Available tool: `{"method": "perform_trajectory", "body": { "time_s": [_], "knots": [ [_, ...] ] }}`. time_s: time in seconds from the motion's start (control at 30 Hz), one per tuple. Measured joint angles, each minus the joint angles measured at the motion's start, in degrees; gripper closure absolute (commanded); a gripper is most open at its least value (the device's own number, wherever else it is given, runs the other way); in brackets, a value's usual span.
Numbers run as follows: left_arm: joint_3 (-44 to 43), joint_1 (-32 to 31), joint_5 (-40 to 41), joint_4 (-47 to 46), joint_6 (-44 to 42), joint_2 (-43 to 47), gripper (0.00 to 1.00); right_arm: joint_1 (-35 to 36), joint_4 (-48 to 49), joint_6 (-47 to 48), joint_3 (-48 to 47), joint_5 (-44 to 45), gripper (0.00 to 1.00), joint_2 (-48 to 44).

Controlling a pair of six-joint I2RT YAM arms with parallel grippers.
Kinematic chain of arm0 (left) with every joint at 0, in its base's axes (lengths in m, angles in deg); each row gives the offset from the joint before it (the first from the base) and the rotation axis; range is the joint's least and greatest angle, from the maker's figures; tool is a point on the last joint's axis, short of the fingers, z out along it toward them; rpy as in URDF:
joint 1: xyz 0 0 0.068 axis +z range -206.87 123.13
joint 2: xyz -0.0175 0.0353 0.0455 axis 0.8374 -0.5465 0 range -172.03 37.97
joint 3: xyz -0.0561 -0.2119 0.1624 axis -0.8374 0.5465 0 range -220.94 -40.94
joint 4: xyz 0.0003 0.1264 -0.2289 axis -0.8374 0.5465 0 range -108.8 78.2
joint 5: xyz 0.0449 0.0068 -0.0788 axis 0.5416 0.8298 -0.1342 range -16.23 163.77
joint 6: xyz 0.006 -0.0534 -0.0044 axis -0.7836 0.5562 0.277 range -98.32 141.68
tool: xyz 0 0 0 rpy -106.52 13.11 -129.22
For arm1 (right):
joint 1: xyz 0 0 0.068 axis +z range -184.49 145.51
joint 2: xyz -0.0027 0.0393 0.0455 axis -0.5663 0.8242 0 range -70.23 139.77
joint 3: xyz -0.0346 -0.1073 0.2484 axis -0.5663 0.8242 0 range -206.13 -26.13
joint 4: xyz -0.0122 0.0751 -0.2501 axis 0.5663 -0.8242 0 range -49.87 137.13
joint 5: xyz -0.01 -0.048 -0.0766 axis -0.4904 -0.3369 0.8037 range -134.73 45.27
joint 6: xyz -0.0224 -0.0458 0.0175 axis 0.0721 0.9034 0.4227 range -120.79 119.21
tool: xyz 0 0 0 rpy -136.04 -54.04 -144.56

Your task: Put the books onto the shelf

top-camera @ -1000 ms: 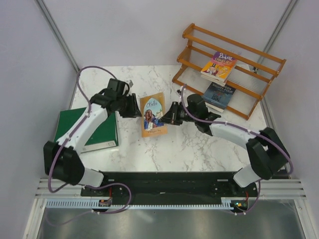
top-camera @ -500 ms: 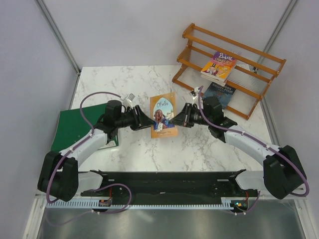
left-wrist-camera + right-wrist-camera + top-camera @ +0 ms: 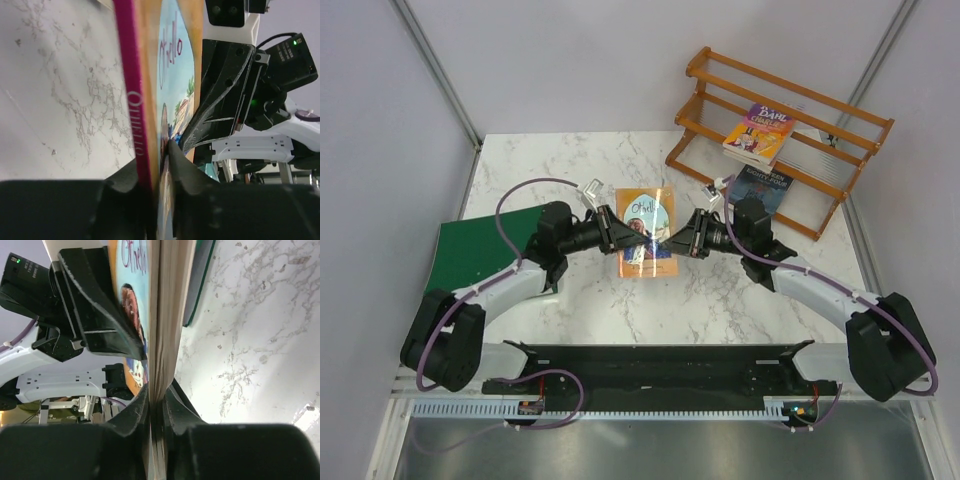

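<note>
The tan book [image 3: 646, 225] titled Othello, with a round picture and a magenta spine [image 3: 134, 100], is held over the middle of the table. My left gripper [image 3: 617, 232] [image 3: 159, 150] is shut on its spine edge. My right gripper [image 3: 677, 235] [image 3: 157, 390] is shut on the opposite page edge [image 3: 167, 315]. The two grippers face each other across the cover. The orange-brown shelf [image 3: 715, 68] stands at the back right. A purple-and-yellow book [image 3: 758, 133] leans on its upper tier and a dark blue book [image 3: 761, 190] on its lower tier.
A large green binder [image 3: 480, 255] lies flat at the table's left edge, partly under my left arm; its edge [image 3: 201, 285] shows behind the held book. Grey walls close in the table on the left, back and right.
The tan book has shifted a little to the right from where it lay. My left arm has stretched toward it and closed on its spine edge. My right arm has moved slightly up and to the right.
</note>
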Motion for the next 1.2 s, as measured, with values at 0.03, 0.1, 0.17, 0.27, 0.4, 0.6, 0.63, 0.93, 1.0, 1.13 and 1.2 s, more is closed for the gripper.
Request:
{"method": "perform_trajectory", "body": {
  "time_s": [0.03,0.1,0.17,0.27,0.4,0.6,0.63,0.93,1.0,1.13,1.2],
  "knots": [
    [-0.11,-0.72,-0.09,-1.31,0.81,-1.11,0.98,-0.02,-0.52,0.15,0.04,-0.02,0.65,-0.15],
    [-0.63,-1.60,-0.87,-3.82,2.34,-2.99,0.98,-0.20,-2.82,1.18,0.28,0.87,0.55,-0.76],
    [-1.42,-2.73,-1.73,-5.44,3.19,-4.04,0.98,-0.17,-6.38,2.78,0.57,2.84,0.42,-2.08],
    [-2.34,-3.87,-2.40,-6.69,4.26,-4.59,0.98,-0.13,-11.08,4.48,1.07,6.29,0.30,-6.08],
    [-4.46,-4.31,-3.65,-8.11,5.22,-4.61,0.98,-0.94,-13.97,3.93,4.81,11.04,0.17,-14.45],
    [-6.95,-4.59,-4.98,-12.76,7.82,-6.27,0.98,-1.95,-13.55,-0.17,12.55,15.96,0.08,-25.09],
    [-7.17,-4.66,-5.22,-13.64,8.44,-6.88,0.98,-1.97,-13.33,-0.68,13.49,16.31,0.08,-26.05],
    [-9.55,-7.08,-6.01,-21.31,13.11,-14.10,0.98,-2.19,-6.34,-6.08,19.61,16.44,0.11,-28.15],
    [-9.94,-7.34,-5.97,-22.64,13.81,-15.37,0.98,-2.21,-5.49,-6.67,19.96,16.20,0.15,-28.44],
    [-10.16,-7.82,-5.81,-25.42,14.97,-18.23,0.98,-2.21,-3.72,-8.00,21.31,15.72,0.41,-30.91],
    [-10.16,-8.28,-5.79,-26.12,15.43,-19.52,0.98,-2.21,-3.67,-8.74,21.68,15.58,0.65,-32.48]
  ]
}}
